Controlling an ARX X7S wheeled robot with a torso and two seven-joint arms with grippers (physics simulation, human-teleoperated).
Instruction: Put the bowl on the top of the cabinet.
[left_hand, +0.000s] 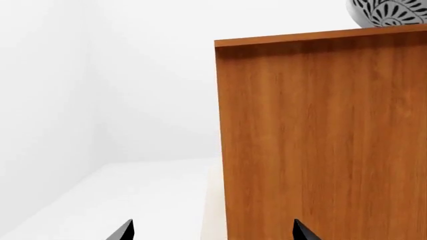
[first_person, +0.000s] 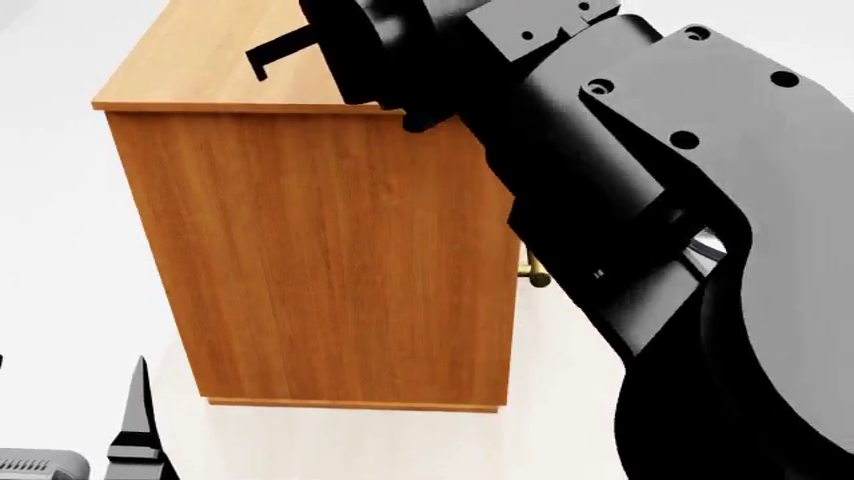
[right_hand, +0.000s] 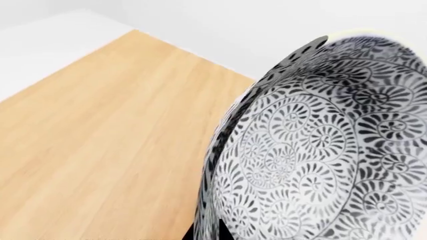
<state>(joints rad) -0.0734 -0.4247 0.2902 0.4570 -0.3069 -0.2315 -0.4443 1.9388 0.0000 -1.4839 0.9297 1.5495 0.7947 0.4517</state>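
Note:
The patterned bowl is tilted on its side above the cabinet's pale flat top. My right gripper is shut on the bowl's rim, one finger inside and one outside. In the left wrist view the bowl shows just above the top edge of the orange-brown cabinet. My left gripper is open and empty, low beside the cabinet's side wall. In the head view my right arm reaches over the cabinet and hides the bowl; one dark finger shows over the top.
A brass handle sticks out at the cabinet's front edge, right of the side wall. One left finger shows low at the left. White floor and walls surround the cabinet.

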